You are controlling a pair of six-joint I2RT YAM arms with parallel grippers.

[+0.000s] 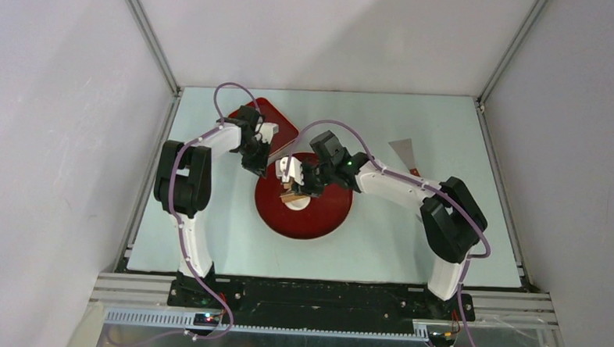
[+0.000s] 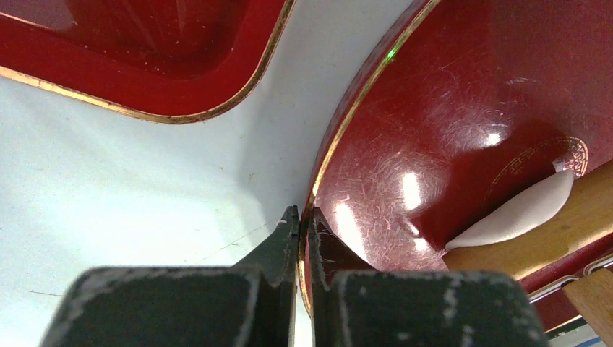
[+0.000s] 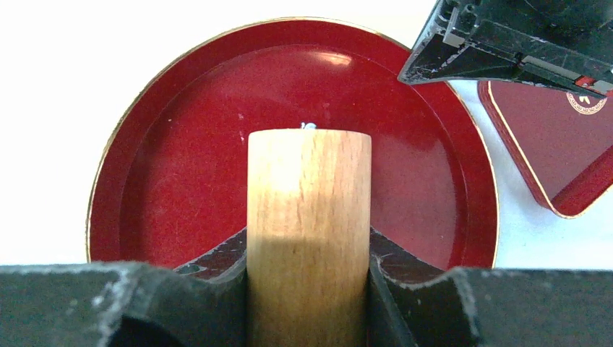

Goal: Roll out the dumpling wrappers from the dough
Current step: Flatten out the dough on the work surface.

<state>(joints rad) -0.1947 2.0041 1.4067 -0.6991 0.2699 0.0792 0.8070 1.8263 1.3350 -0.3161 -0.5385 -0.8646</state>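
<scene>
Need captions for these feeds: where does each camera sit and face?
Top: above, behind the bases, looking down on the table; both arms show.
Left wrist: on its arm, looking past the left end effector clamped on the round tray rim.
Right wrist: on its arm, looking along the rolling pin in the right end effector.
Shared: all show the tray; both wrists the pin.

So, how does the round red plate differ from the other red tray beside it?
The round plate is circular; the square tray has straight sides and rounded corners. The round plate carries white dough under a wooden rolling pin, and the left gripper pinches its rim; the square tray's visible part is bare. Both are glossy red with gold edges.
</scene>
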